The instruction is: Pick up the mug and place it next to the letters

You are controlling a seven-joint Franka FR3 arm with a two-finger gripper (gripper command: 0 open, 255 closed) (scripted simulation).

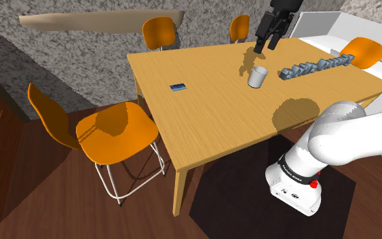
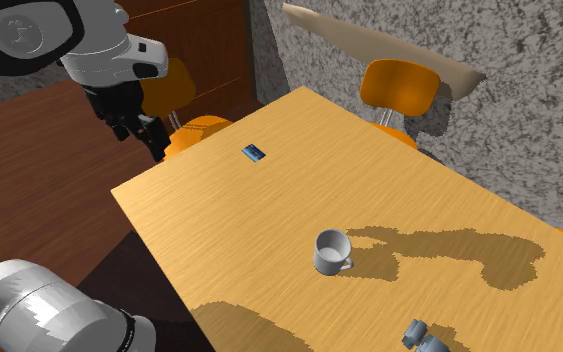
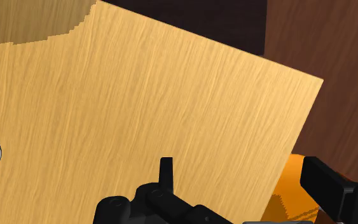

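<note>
Jaws wide apart, empty, hi over table (image 1: pixel 216 112); mug (image 1: pixel 258 77) well apart.

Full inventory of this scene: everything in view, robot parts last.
table: 1, light wood, centre
mug: 1, white, upright on table, apart from the letters
letters: 1 row, grey-blue, on table, to the shoulder view's right of the mug
small flat item: 1, blue, on table, to the shoulder view's left of the mug
chairs: 4, orange, around table
rug: 1, dark, on floor by table
arm: 1, white
gripper: 1, black, open, above table near mug
</note>
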